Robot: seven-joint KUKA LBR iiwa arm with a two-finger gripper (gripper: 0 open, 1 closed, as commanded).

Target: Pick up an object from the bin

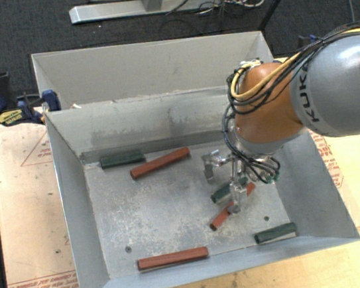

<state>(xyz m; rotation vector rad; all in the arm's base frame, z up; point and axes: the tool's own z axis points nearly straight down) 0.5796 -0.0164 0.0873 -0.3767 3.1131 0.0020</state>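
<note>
**Gripper low over two short blocks near the bin's right side**

A short red-brown block [220, 220] is seen lying tilted on the floor of the bin [73, 189], just below and left of the gripper [240, 198]. A short dark green block [221, 194] lies just to the gripper's left. Whether the gripper is open or closed cannot be told.

Further out, a dark green stub [275, 233] is found below and right of the gripper. A long red-brown bar [160, 163] and a dark green bar [122, 159] lie well up-left. A second red-brown bar [173, 258] rests well down-left.
</note>
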